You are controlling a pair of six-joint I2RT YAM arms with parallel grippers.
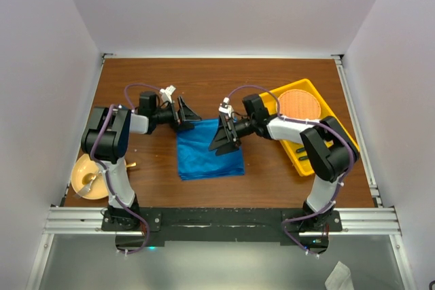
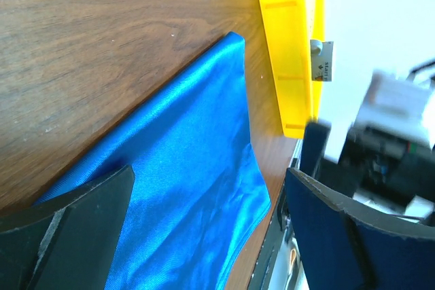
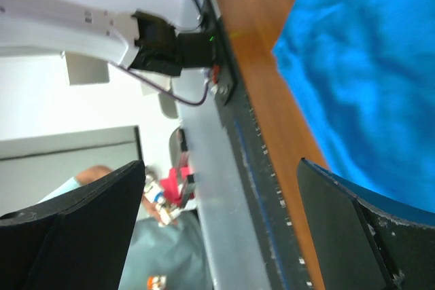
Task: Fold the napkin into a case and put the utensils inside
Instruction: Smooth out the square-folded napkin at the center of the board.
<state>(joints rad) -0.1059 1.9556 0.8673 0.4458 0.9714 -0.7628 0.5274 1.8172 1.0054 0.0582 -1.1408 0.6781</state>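
Both spread wide, empty — left tool [image 1: 187, 115] and right tool [image 1: 226, 138] over the napkin [image 1: 204, 157] — its far edge.

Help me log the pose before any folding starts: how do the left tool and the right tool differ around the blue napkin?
The left tool is at the far left corner of the napkin, while the right tool hangs over the napkin's far right part, further in over the cloth. The left tool points toward the right side of the table, and the right tool points toward the left. Both are open and hold nothing.
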